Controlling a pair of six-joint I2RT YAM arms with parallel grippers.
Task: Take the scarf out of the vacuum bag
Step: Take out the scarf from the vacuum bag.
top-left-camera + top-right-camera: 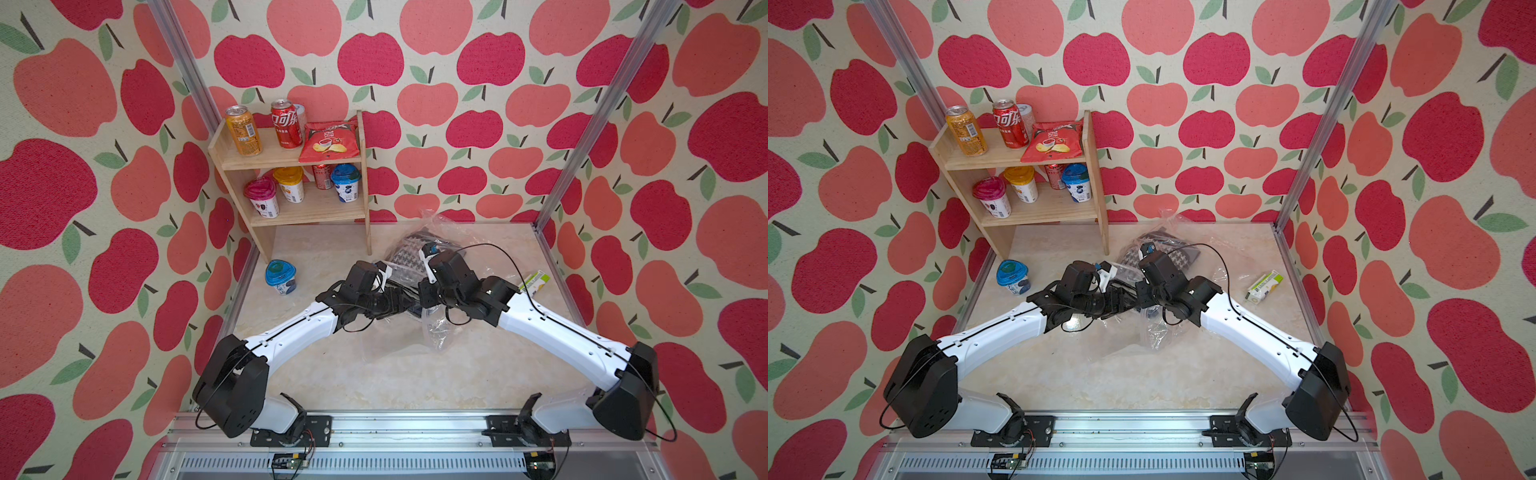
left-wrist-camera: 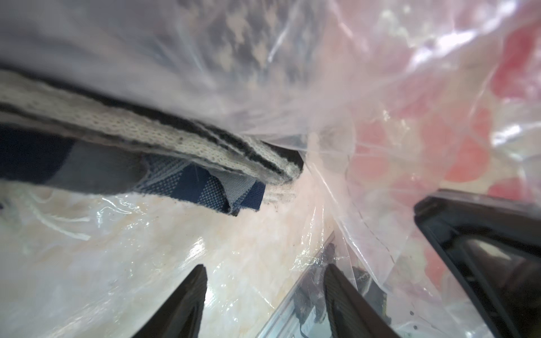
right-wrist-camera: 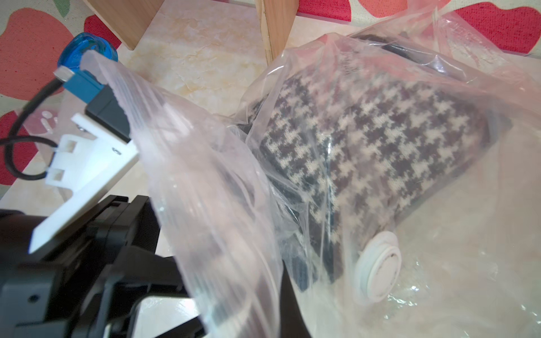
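Observation:
The vacuum bag [image 1: 440, 232] [image 1: 1183, 232] lies crumpled at the back middle of the table, its white valve cap [image 3: 379, 269] showing in the right wrist view. Inside it sits the folded houndstooth scarf [image 1: 409, 249] [image 3: 366, 140], black and cream. My left gripper [image 2: 263, 292] stands open inside the bag's mouth with nothing between its fingers. The scarf's edge [image 2: 146, 128] lies a short way ahead of it. My right gripper [image 3: 285, 295] is shut on the bag's upper lip [image 3: 205, 175] and holds it raised. In both top views the two wrists meet over the bag and hide the jaws.
A wooden shelf [image 1: 291, 166] with cans, cups and a chip bag stands at the back left, close to the bag. A blue-lidded cup [image 1: 281, 276] stands on the table left of my left wrist. A green and white carton [image 1: 536, 282] lies at the right edge.

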